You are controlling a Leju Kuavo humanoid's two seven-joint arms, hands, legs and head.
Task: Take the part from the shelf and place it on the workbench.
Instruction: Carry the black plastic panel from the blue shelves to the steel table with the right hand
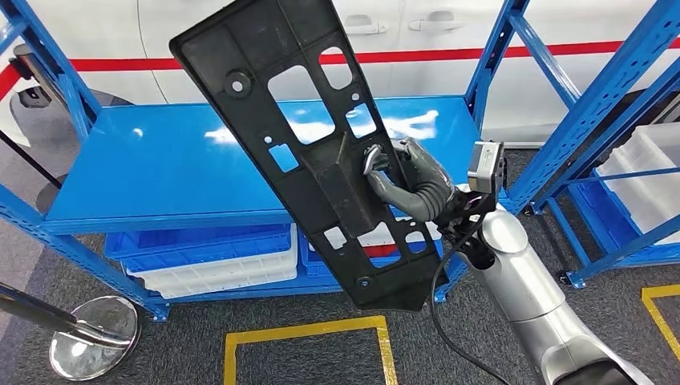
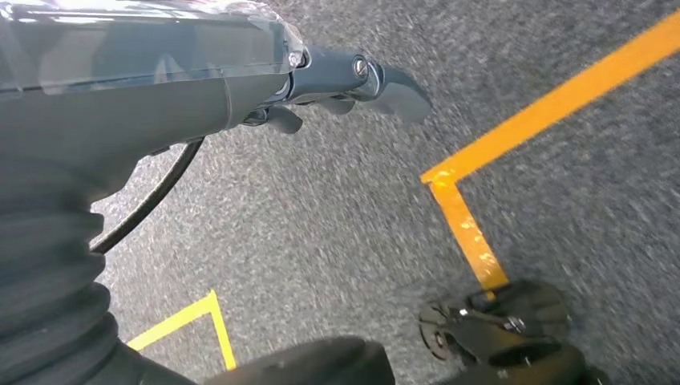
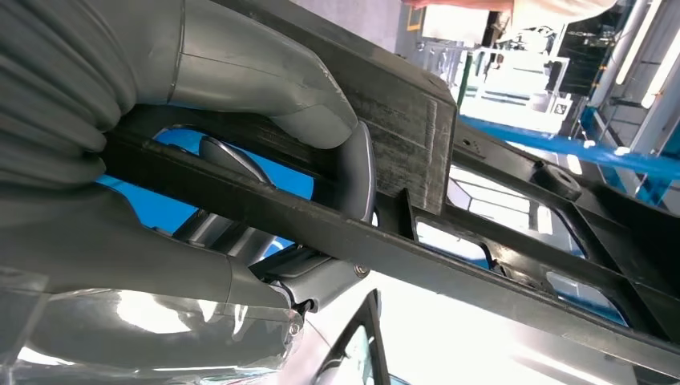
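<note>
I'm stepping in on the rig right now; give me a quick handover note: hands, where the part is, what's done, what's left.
Right robot hand: grips the black part near its middle, holding it up, tilted, in front of the blue shelf.
Left robot hand: holds nothing, hangs over the grey floor with yellow lines.
Done: part is off the shelf.
Left: carry it to the workbench and set it down.

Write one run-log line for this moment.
right hand: grips black part | part: lifted above blue shelf | left hand: hangs, holds nothing
</note>
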